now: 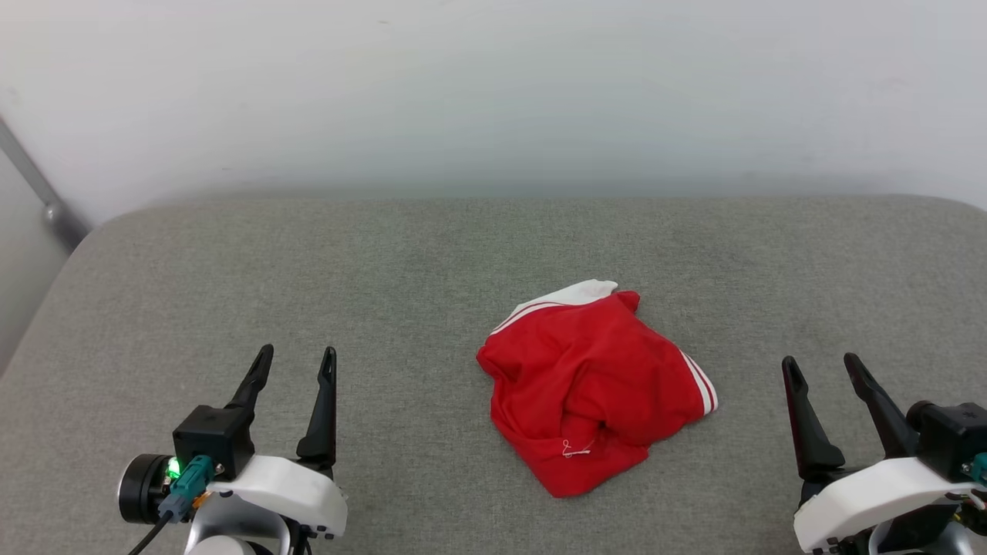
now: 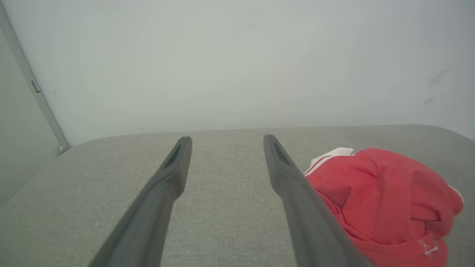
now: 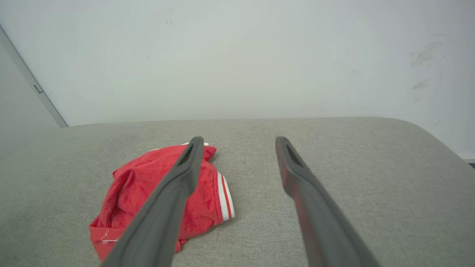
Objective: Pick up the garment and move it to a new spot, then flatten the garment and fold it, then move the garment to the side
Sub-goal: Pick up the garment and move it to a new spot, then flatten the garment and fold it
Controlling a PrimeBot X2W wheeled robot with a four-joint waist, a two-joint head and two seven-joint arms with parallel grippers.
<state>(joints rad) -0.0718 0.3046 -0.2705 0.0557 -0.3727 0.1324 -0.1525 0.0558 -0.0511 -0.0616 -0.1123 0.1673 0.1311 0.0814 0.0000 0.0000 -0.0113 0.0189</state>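
The garment (image 1: 597,381) lies crumpled in a red heap with white striped trim on the grey cushioned surface (image 1: 432,262), a little right of centre. It also appears as a bunched red mound (image 2: 386,200) in the left wrist view and as a lump (image 3: 141,193) partly behind a finger in the right wrist view. My left gripper (image 1: 297,364) stands open at the lower left, well apart from the cloth, with nothing between its fingers. At the lower right my right gripper (image 1: 821,368) is open too, empty, and clear of the garment.
A pale wall (image 1: 493,92) rises behind the surface's far edge. A grey metal bar (image 1: 35,185) slants down at the far left. Bare grey fabric surrounds the garment on every side.
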